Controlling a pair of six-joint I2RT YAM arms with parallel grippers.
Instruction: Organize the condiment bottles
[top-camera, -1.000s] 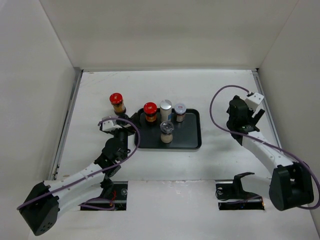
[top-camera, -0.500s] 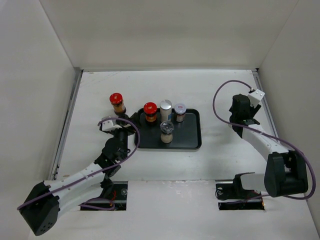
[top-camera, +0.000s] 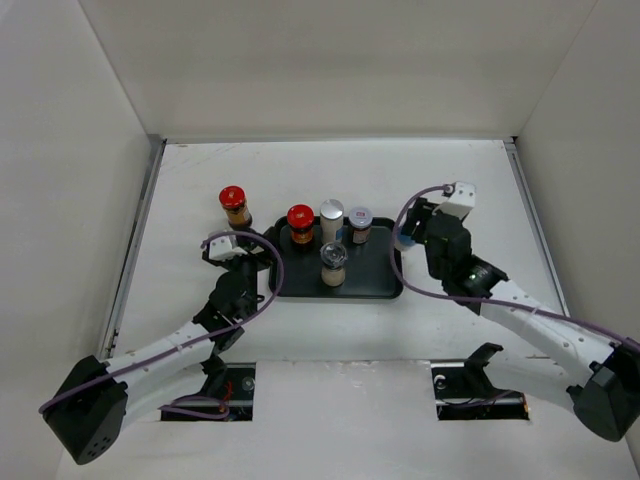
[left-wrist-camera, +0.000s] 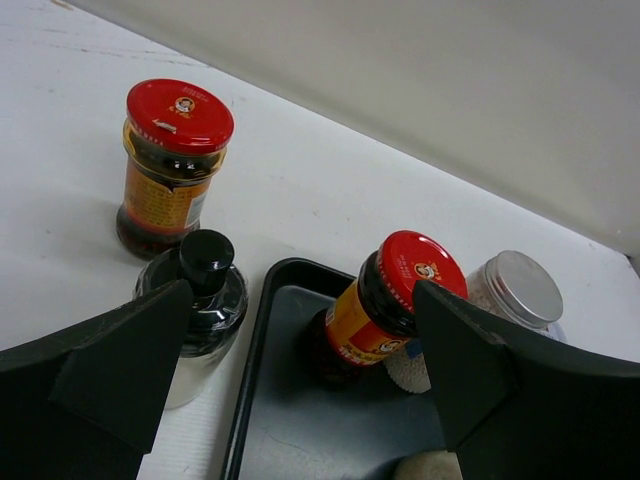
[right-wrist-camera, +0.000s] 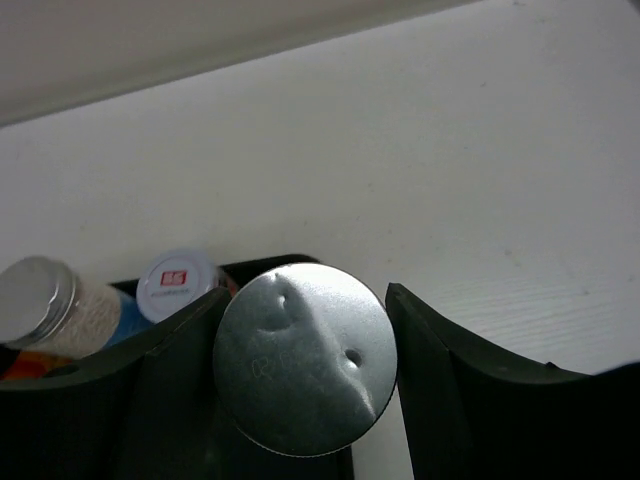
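Scanning from above, I count four jars (top-camera: 333, 262) on the black tray (top-camera: 380, 275); a red-capped jar (top-camera: 233, 205) stands outside it; left wrist: left gripper (left-wrist-camera: 300, 310) spread beside a black-capped bottle (left-wrist-camera: 205, 295), also outside; right wrist: right gripper (right-wrist-camera: 305, 300) pinching a silver-lidded jar (right-wrist-camera: 300, 370) over the tray's edge; three left, I judge.

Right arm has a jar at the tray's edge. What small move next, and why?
Probably shift the right gripper leftward and lower the silver-lidded jar onto the bare right side of the tray: the jar is gripped just at that tray's right rim.
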